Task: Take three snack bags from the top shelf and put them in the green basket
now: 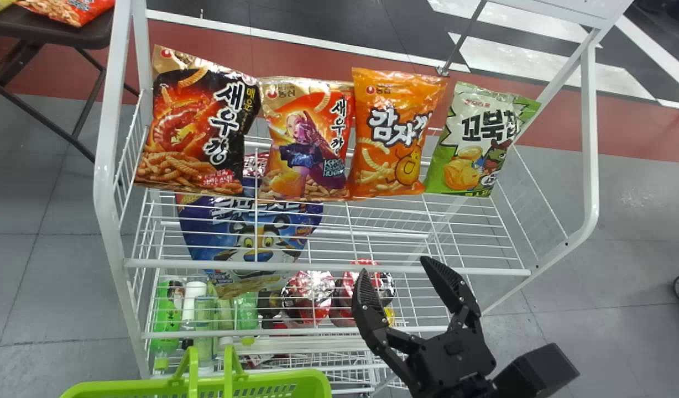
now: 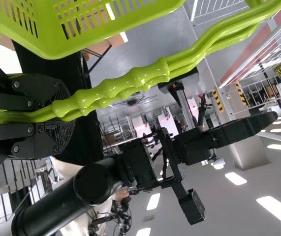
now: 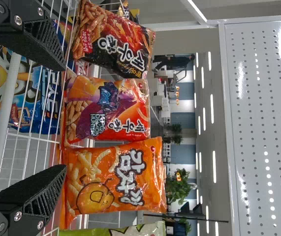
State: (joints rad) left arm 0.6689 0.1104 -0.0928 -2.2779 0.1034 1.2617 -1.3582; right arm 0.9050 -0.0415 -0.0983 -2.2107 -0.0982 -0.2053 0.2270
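Four snack bags stand in a row on the top wire shelf: a black-and-red bag [image 1: 198, 124], a red-orange bag [image 1: 307, 141], an orange bag [image 1: 393, 132] and a green bag [image 1: 478, 141]. My right gripper [image 1: 396, 268] is open at the shelf's front edge, below the orange bag. In the right wrist view the open right gripper [image 3: 61, 118] points toward the red-orange bag [image 3: 108, 110] and orange bag [image 3: 113, 182], touching neither. The green basket [image 1: 273, 381] is at the bottom left. My left gripper [image 2: 56, 117] is shut on the basket handles [image 2: 125, 86].
The white rack's front rail [image 1: 328, 267] runs between the right gripper and the bags. On lower shelves are a blue cereal bag [image 1: 251, 237], bottles [image 1: 167, 315] and red-lidded packs [image 1: 309, 296]. A dark folding table [image 1: 57, 30] stands at the back left.
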